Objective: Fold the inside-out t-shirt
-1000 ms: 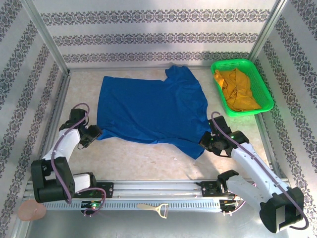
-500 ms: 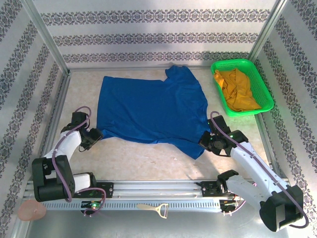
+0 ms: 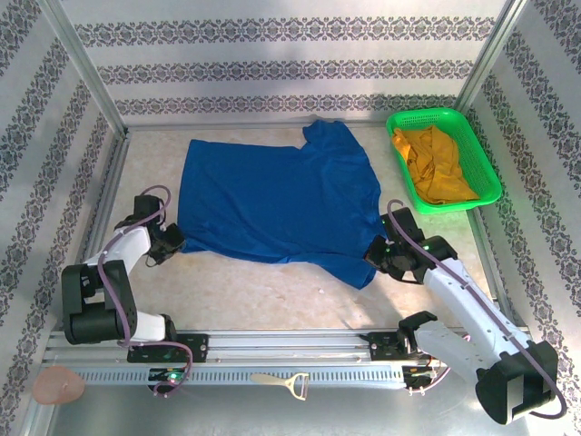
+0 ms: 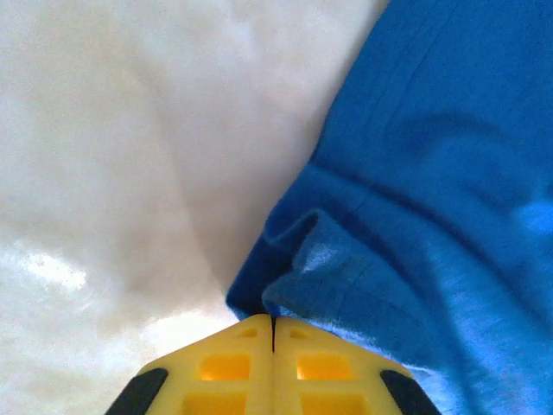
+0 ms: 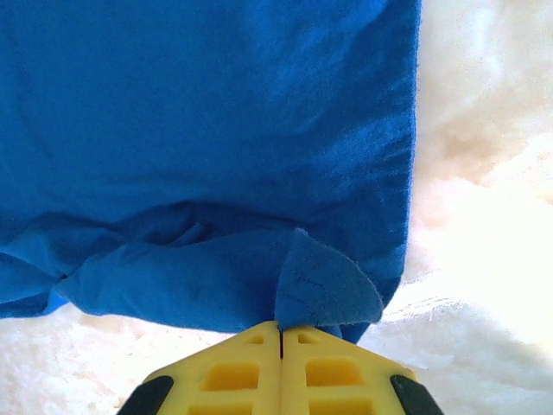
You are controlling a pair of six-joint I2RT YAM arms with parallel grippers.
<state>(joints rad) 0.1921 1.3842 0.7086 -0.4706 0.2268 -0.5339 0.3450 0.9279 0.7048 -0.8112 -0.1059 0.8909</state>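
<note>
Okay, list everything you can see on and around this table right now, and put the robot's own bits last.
t-shirt: one, royal blue, spread over the middle of the table.
basket: one, green, far right corner.
garment: one, mustard yellow, inside the basket.
table: one, pale beige, under the t-shirt.
hand tool: one, tan, near edge by the rail.
disc: one, pinkish, near left corner.
left pincer: one, yellow fingers, shut on the t-shirt's near left corner.
right pincer: one, yellow fingers, shut on the t-shirt's near right edge.

I see my yellow-fingered left gripper (image 4: 274, 324) pinched flat on a puckered corner of the royal-blue cloth t-shirt (image 4: 432, 190); the cloth spreads up and right; the pale glossy tabletop (image 4: 121, 138) lies left.
</note>
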